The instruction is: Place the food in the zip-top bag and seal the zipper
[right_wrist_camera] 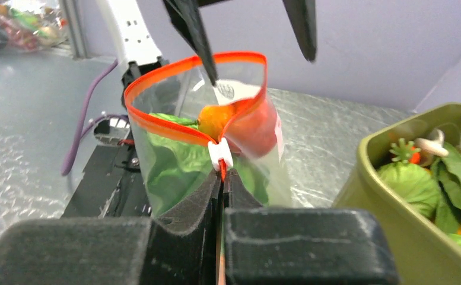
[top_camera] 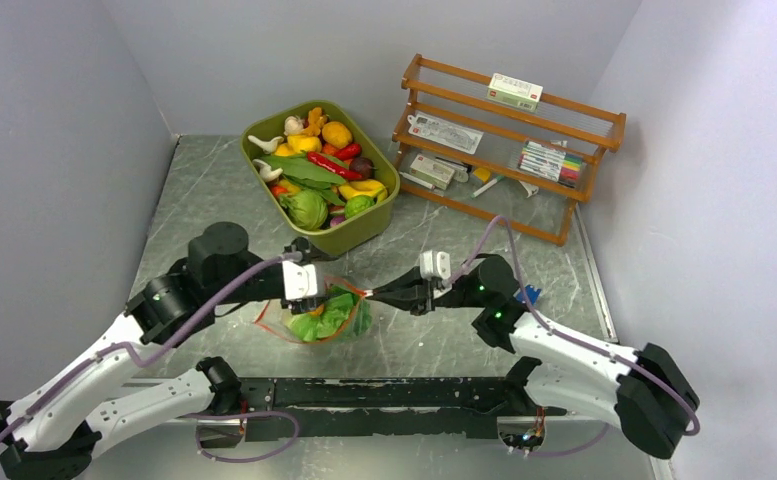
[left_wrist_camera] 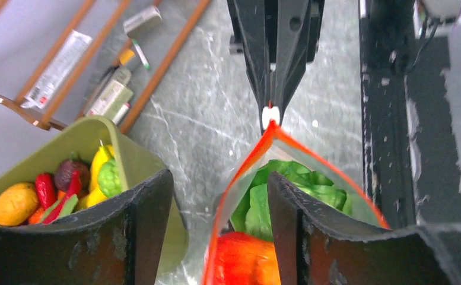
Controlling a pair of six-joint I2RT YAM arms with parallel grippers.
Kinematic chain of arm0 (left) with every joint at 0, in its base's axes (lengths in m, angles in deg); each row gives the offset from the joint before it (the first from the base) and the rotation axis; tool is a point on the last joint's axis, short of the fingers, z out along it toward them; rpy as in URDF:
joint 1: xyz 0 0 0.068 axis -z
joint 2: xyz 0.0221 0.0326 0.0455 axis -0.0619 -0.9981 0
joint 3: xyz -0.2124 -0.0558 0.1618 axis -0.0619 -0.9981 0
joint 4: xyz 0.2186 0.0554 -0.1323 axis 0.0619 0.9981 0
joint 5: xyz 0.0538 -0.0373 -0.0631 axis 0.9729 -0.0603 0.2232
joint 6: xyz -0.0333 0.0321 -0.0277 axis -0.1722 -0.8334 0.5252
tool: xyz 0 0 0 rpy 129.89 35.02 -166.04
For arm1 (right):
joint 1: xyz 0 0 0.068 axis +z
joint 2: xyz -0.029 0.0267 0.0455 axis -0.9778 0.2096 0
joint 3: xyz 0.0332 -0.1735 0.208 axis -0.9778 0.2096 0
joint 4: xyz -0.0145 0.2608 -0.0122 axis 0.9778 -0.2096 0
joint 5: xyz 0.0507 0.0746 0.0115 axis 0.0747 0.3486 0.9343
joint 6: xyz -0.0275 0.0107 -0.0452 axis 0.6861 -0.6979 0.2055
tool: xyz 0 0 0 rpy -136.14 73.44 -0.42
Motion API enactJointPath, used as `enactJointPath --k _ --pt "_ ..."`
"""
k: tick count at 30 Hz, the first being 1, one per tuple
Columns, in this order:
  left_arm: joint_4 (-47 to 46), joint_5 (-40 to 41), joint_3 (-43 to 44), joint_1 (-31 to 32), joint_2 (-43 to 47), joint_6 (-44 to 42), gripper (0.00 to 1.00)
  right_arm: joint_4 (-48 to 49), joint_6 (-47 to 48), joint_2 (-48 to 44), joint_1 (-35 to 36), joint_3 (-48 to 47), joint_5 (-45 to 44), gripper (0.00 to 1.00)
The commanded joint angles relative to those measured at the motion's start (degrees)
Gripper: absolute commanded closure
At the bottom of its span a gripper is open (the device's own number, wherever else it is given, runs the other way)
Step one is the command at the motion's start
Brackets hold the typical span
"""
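The zip-top bag stands on the table between my two grippers with its mouth gaping. Its orange-red zipper forms an open loop. Inside lie leafy green lettuce and an orange-red peach. My right gripper is shut on the zipper's near end, just below the white slider. My left gripper is open at the far end of the mouth. One finger sits inside the bag, the other outside, with the bag's lip between them. More food fills the tub.
An olive-green tub heaped with toy vegetables stands just behind the bag, close to my left gripper. A wooden rack with pens and packets sits at the back right. Something blue peeks out behind the right arm.
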Motion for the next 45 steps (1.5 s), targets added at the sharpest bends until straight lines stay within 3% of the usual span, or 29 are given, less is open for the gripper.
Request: enactJointPath --k 1,5,13,26,33,39,43,45 --pt "-2.5 -4.1 6.1 0.1 1.0 8.1 0.38 -14.5 -0.4 -5.2 -0.1 -5.8 -5.9 1.0" --pt "-4.3 -10.2 7.4 0.1 0.8 9.6 0.35 -18.9 -1.6 -7.1 -0.1 -9.2 -6.7 1.0" --pt "0.7 -11.9 10.4 0.1 -5.8 8.0 0.37 -30.4 -1.6 -2.5 0.0 -19.5 -5.0 1.0" --pt "1.7 -8.7 10.7 0.1 -10.8 7.7 0.44 -26.4 -0.4 -4.1 1.1 -16.0 -4.1 1.0" --pt "2.5 -9.7 11.4 0.2 -12.2 6.5 0.57 -26.3 -0.3 -4.5 1.4 -15.4 -4.7 1.0" --pt "2.8 -9.8 12.3 0.1 -12.9 5.9 0.91 -27.0 0.1 -4.5 1.5 -15.9 -5.0 1.0" --pt "1.5 -8.6 11.8 0.1 -12.3 6.5 0.93 -28.6 1.3 -4.3 1.6 -15.7 -4.7 0.98" --pt "1.3 -9.3 12.1 0.1 -12.4 6.3 0.93 -28.7 1.9 -4.4 1.8 -14.9 -4.6 0.85"
